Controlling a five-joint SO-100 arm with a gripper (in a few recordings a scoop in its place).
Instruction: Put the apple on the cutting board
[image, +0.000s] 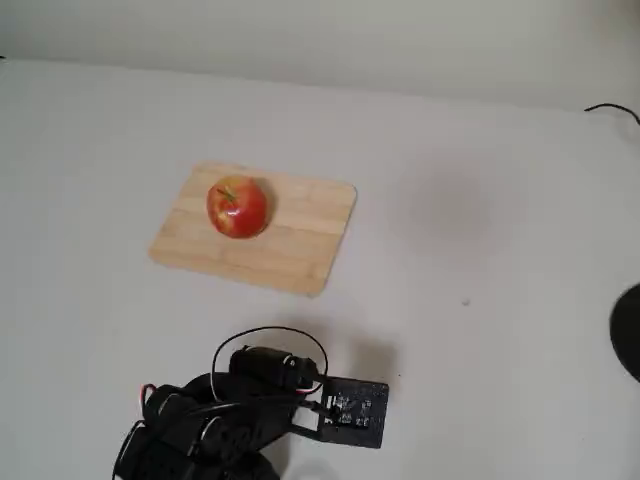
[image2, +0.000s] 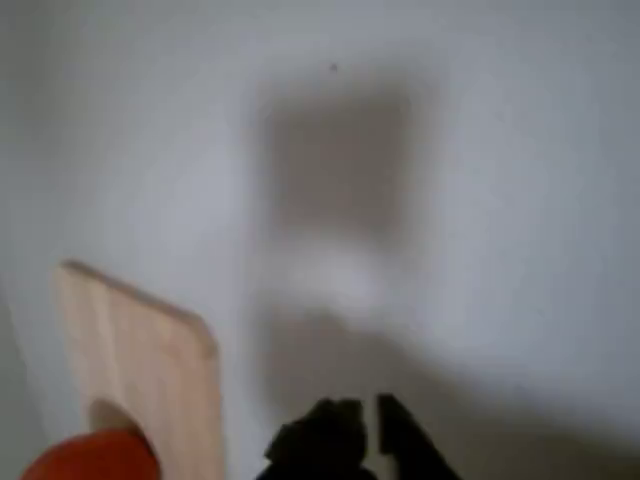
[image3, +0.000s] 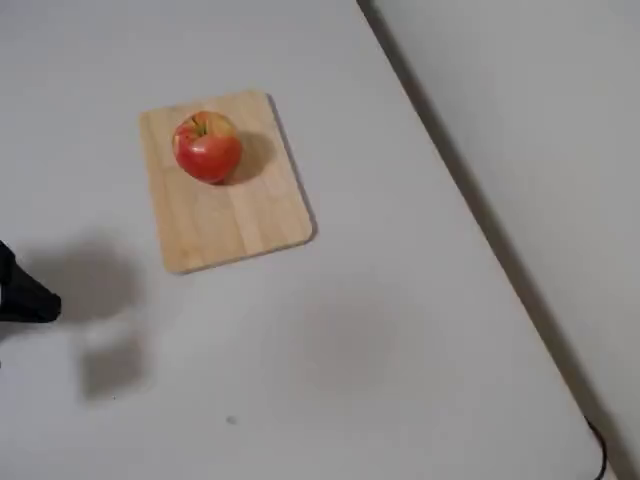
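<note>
The red apple with a yellowish stem patch rests on the pale wooden cutting board, toward its left end in this fixed view. In another fixed view the apple sits on the far half of the board. The blurred wrist view catches the apple and the board at lower left. My gripper hangs over bare table, in front of the board, its dark fingers close together with nothing between them. Its black tip pokes in at a fixed view's left edge. The folded arm lies near the front edge.
The white table spreads bare around the board. A black cable lies at the far right and a dark round object cuts the right edge. The table's edge runs diagonally on the right.
</note>
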